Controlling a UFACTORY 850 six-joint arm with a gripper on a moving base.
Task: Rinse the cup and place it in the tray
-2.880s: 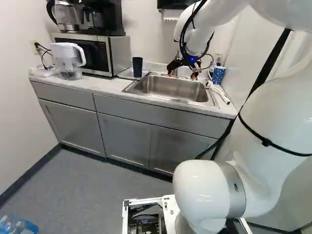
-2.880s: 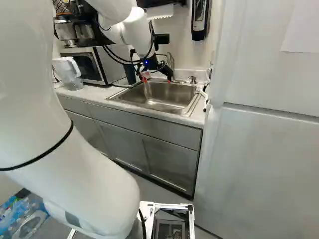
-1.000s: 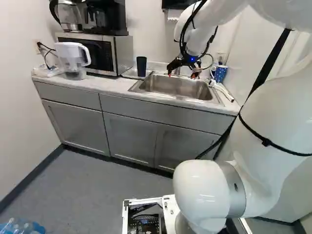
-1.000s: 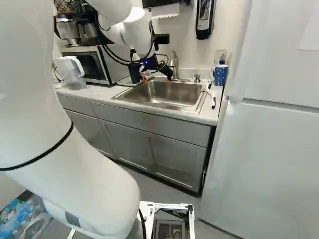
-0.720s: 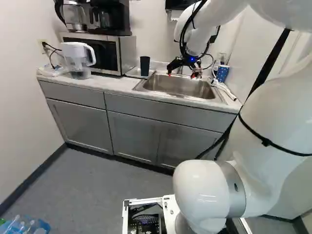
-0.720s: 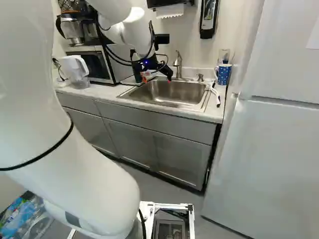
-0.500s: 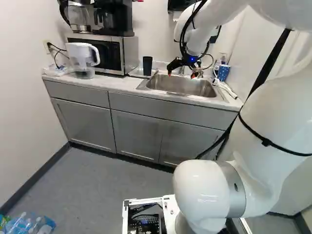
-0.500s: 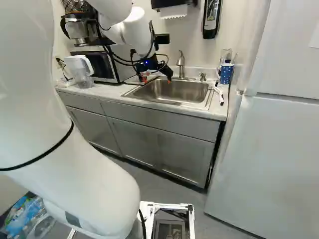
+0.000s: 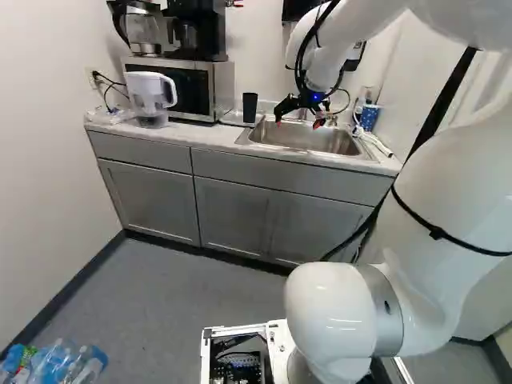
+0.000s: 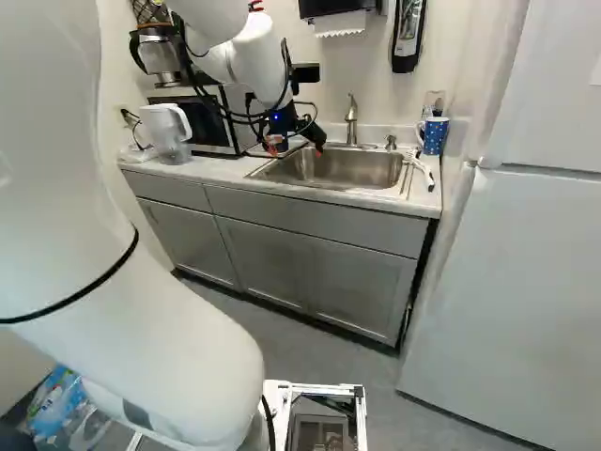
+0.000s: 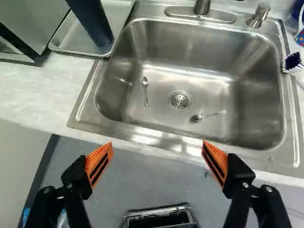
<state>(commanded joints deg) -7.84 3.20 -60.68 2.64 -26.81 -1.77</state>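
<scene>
End effector [image 11: 157,143] stood spread and empty; the tumbler [image 11: 93,23] in the tray [image 11: 71,39] seemed light, stiff, slippery, best gripped mid-wall.

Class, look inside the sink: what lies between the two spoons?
The round drain lies between one spoon and the other spoon, in the bottom of the sink. The wrist view shows this.
</scene>
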